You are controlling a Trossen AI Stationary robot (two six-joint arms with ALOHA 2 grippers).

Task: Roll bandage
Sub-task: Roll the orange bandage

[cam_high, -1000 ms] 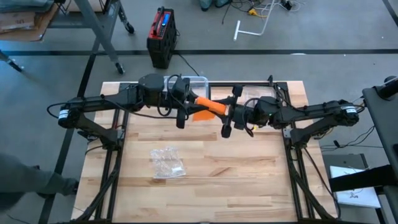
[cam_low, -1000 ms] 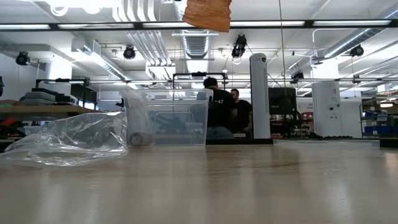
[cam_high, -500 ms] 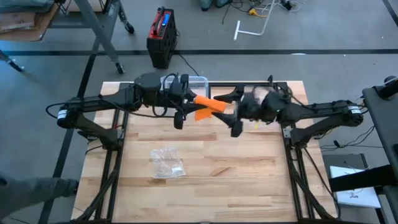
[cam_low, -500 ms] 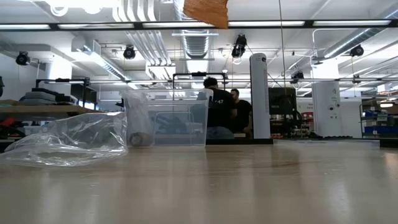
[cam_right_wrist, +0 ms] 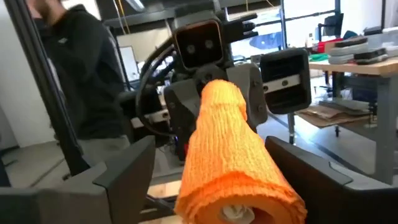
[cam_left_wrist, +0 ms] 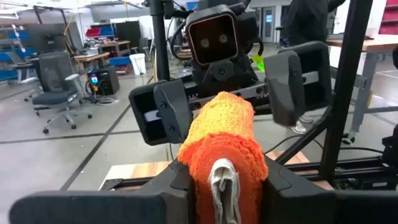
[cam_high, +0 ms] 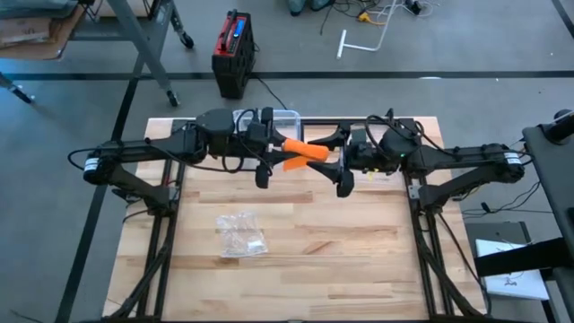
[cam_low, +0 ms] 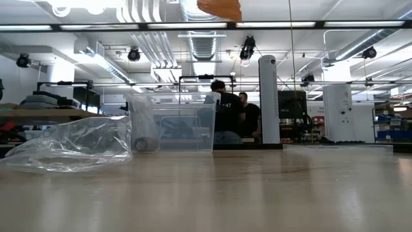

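Note:
The bandage is an orange crepe roll (cam_high: pixel 303 151), held high above the table's far middle between both arms. Only its lower edge (cam_low: pixel 220 8) shows at the top of the low view. My left gripper (cam_high: pixel 269 152) is shut on the roll's left end. My right gripper (cam_high: pixel 341 161) faces it from the right, open. Its two fingers (cam_right_wrist: pixel 124 174) stand on either side of the roll's right end (cam_right_wrist: pixel 236 186); I cannot tell whether they touch it. My left gripper pinches the roll's left end (cam_left_wrist: pixel 219 163) between its two fingers, one on each side of the roll. The fingers come level from the table's left and lie along the roll. The roll sticks out toward the right arm, roughly level and lifted clear.
A crumpled clear plastic bag (cam_high: pixel 240 235) lies on the wooden table's near left part. A clear plastic bin (cam_high: pixel 269 117) stands at the far edge behind the left gripper. Two people (cam_low: pixel 232 116) stand in the room beyond the table.
My right gripper has opened off the roll's right end and drawn back a little toward the table's right edge. The roll has stayed in my left gripper, clear of the table, and has risen slightly.

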